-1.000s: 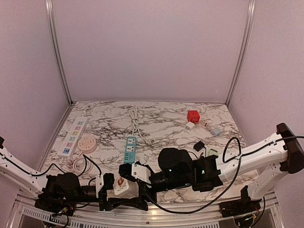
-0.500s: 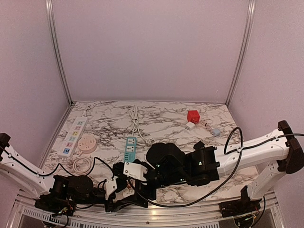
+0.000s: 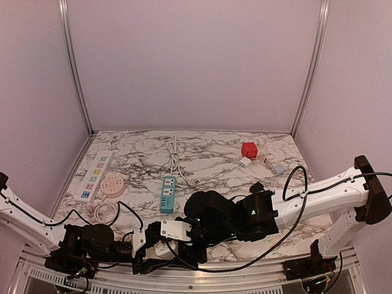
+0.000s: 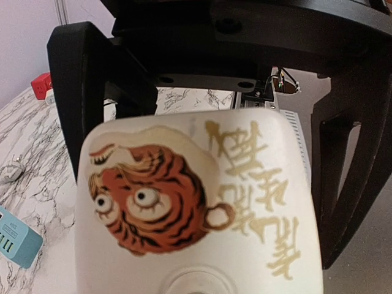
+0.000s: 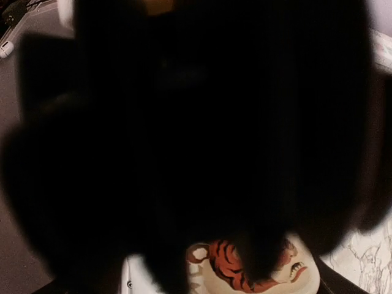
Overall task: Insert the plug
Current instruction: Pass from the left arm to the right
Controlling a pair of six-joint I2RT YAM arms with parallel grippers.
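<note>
Since 1 s ago the right gripper (image 3: 318, 196) has come down a little. The right gripper (image 3: 166, 237) now sits right over the left gripper (image 3: 147, 246). Everything else on the marble table (image 3: 214, 160) looks unchanged.

Nearest, at the front edge, the left gripper's fingers (image 4: 86, 92) flank a white tiger-print block (image 4: 196, 208) on both sides and are clamped on it. Its printed face is toward the wrist cam, w/ gold characters beside the tiger. From the top cam the block shows only as a small white patch under the right gripper. The right wrist cam is mostly a dark blurred mass, w/ just a strip of tiger print at the bottom. The right jaws are apart, but we can't tell what, if anything, they hold.

Farther back, centre-left, a teal power strip (image 3: 168, 194) lies w/ a coiled white cable (image 3: 105, 212) to its left. Beyond those, a pink round socket (image 3: 112, 184) sits just beside a long white power strip (image 3: 95, 173) along the left edge. Right of centre is a small black adapter (image 3: 256, 187).

On the far side, a loose white cord (image 3: 174, 156) lies mid-table. To the right are a red cube (image 3: 248, 149), a white adapter (image 3: 245, 163) just in front of it, and a small grey-blue piece (image 3: 278, 170) near them.
</note>
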